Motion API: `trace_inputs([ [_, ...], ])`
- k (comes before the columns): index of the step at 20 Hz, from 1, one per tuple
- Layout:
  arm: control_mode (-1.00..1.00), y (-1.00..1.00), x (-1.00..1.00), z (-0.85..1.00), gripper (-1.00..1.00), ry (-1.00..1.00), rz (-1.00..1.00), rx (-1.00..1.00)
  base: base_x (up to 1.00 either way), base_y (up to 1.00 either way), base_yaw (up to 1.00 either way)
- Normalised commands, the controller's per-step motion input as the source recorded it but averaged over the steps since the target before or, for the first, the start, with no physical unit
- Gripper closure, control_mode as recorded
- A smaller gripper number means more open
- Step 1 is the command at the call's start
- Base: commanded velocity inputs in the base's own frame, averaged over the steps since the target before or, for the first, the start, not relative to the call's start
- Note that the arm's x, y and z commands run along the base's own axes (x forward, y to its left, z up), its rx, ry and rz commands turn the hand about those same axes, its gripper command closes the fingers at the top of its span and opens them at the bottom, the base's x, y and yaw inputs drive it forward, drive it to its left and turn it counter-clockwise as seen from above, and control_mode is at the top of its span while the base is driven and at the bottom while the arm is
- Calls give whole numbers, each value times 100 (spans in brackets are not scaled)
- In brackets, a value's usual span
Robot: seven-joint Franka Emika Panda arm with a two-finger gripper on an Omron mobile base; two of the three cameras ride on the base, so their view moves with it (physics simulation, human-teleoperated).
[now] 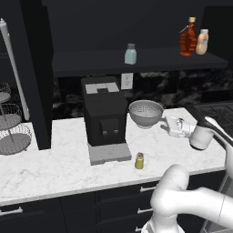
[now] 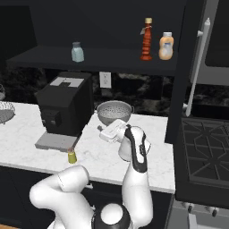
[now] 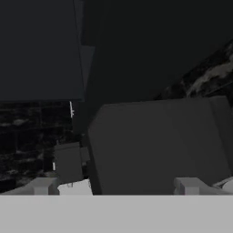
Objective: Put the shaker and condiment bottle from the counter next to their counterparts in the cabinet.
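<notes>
While the side views show the whole counter (image 1: 54,159), the hand view looks at the big dark coffee machine (image 3: 154,145) up close. The gripper (image 2: 102,129) floats over the counter, just beside the colander (image 1: 146,113), and holds nothing; its fingers look spread apart. The little yellow shaker (image 1: 139,161) stands near the counter's front edge, by the machine's tray, with bare room around it. The red bottle (image 1: 187,37) stands at the right end of the cabinet (image 1: 136,59) shelf, next to the orange bottle (image 1: 202,42). The glass shaker (image 1: 130,54) stands mid-shelf.
</notes>
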Motion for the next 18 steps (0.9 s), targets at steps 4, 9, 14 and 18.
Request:
trace_inputs([
  [4, -100, -3, -18, 16, -100, -10, 8, -10, 0, 0, 0],
  [9, -100, 0, -38, 14, -100, -4, 3, -25, 0, 0, 0],
  [14, -100, -1, -38, 5, -100, -4, 3, -25, 0, 0, 0],
  [18, -100, 0, -3, 0, -100, 0, 1, 0, 0, 0, 0],
])
